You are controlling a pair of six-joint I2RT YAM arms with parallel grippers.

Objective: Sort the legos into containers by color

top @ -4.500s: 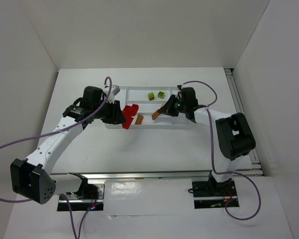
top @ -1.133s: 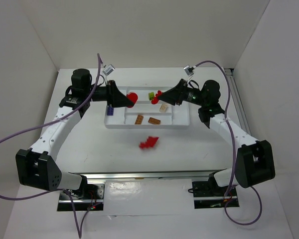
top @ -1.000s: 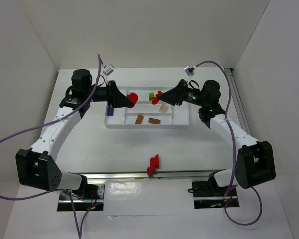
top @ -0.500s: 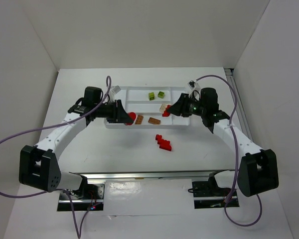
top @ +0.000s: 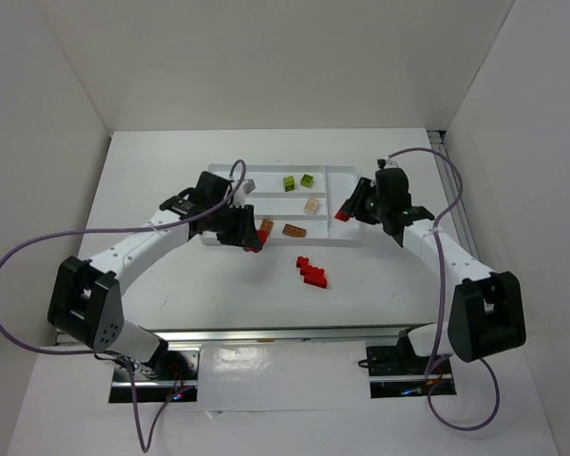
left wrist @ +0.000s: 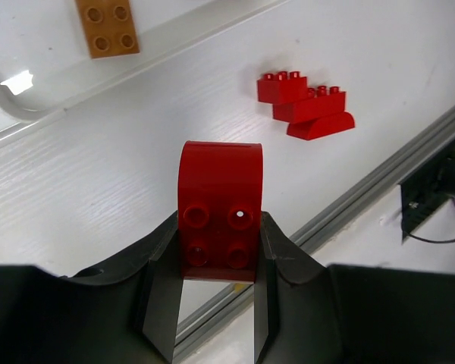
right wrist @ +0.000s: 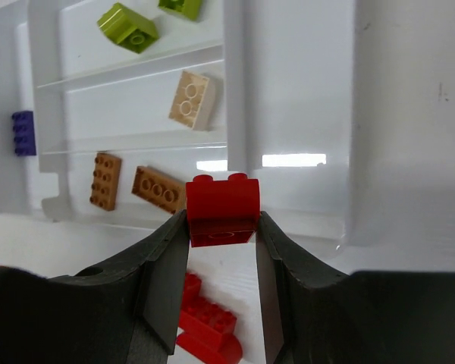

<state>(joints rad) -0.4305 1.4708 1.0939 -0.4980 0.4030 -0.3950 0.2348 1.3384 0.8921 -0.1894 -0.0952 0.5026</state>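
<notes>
Left gripper: closed on an arched brick, held over the table, tray just ahead.
Right gripper: closed on a red brick, held over the tray's right compartment.
Red cluster: left on table.

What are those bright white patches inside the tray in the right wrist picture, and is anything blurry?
Right wrist view: the patches on the tray are glare, not objects. Left wrist view: a similar glint on the tray's rim; picture sharp. Top view: evenly lit, soft shadows, no blur.
</notes>
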